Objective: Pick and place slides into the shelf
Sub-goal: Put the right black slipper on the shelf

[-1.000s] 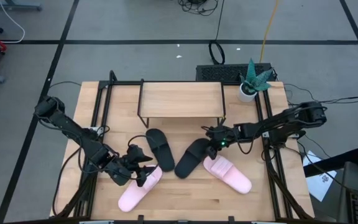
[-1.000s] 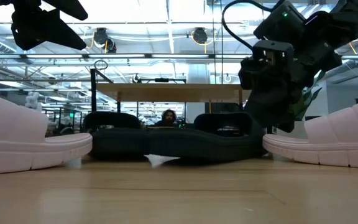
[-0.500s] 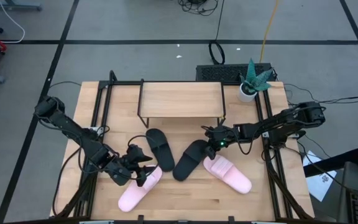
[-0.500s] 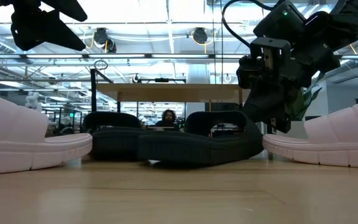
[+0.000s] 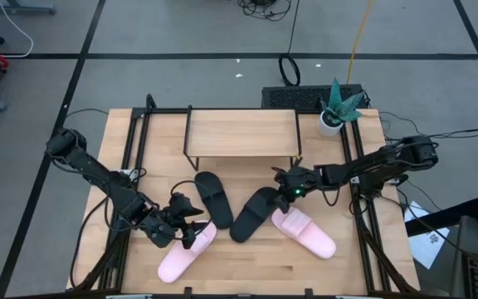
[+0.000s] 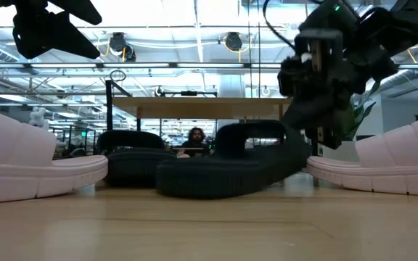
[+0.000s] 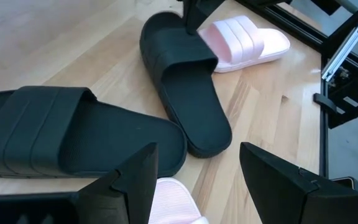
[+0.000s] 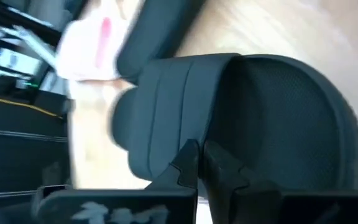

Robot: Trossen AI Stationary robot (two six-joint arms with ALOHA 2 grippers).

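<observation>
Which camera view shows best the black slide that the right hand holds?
The left wrist view: the black slide lies whole there. The high view shows it small, the low view side-on with one end raised, the right wrist view too close up.

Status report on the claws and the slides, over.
Right claw shut on black slide, one end tipped up. Left claw open over pink slide. Shelf bare.

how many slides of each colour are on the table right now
black slides: 2, one flat on the table, one with its end raised in the right hand
pink slides: 2, one by the left hand, one on the right
total: 4
</observation>
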